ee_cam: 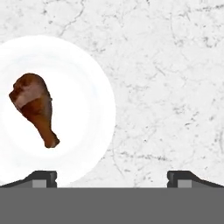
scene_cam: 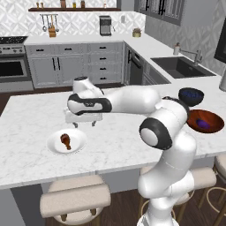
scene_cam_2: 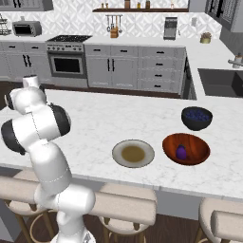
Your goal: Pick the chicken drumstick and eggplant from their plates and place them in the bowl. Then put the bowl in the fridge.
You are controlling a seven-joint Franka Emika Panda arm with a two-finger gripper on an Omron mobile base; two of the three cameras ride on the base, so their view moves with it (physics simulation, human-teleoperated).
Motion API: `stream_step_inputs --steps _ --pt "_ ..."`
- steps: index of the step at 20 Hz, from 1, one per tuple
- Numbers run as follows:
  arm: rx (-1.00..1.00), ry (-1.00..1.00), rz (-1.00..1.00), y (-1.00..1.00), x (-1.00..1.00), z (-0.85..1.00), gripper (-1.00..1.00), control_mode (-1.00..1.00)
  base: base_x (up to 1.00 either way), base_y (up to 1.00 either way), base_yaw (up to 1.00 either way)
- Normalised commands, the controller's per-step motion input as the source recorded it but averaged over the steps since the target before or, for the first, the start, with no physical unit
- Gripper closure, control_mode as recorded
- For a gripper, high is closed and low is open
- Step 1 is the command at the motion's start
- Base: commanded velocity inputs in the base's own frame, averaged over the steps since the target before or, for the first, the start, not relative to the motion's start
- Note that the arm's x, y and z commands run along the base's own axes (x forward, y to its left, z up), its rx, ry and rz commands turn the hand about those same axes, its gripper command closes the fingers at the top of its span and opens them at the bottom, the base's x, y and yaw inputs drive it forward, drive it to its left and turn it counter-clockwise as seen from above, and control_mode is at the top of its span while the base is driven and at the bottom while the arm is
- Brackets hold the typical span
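Observation:
The reddish-brown chicken drumstick [scene_cam: 65, 141] lies on the white plate [scene_cam: 77, 145] near the island's front left. From the hand view the drumstick [ee_cam: 34, 107] sits left of centre on its plate [ee_cam: 87, 109], thick end up. My gripper [scene_cam: 84, 124] hangs open above the counter, just behind and right of that plate; its fingertips [ee_cam: 43, 178] stand wide apart, nothing between them. The purple eggplant [scene_cam_2: 181, 152] rests inside the reddish-brown bowl [scene_cam_2: 197, 153], which also appears at the island's right [scene_cam: 214, 118]. The tan plate [scene_cam_2: 133, 153] stands bare beside the bowl.
A dark navy bowl [scene_cam_2: 196, 117] sits behind the reddish-brown one. Stools [scene_cam: 75, 198] line the island's front edge. A sink [scene_cam: 181, 66] is set in the back right counter, with the oven [scene_cam_2: 66, 64] on the far wall.

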Motion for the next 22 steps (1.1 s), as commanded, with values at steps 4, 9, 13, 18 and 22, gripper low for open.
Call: stream_step_inputs --steps 4,9,13,18,22 --pt "-0.02 0.01 0.12 0.48 0.29 -0.7 -1.0 -1.0 0.0 0.0 0.0" --pt "0.0 0.0 0.02 0.44 0.21 -0.35 -1.0 -1.0 0.0 0.0 0.0" --pt "0.0 0.0 0.0 0.17 0.28 -0.17 -1.0 -1.0 0.0 0.0 0.0" --pt "0.0 0.06 0.0 0.34 0.16 -0.16 -1.0 -1.0 0.0 0.0 0.0" --pt "0.0 0.07 0.0 0.29 0.03 -0.19 -1.0 -1.0 0.0 0.0 0.0"
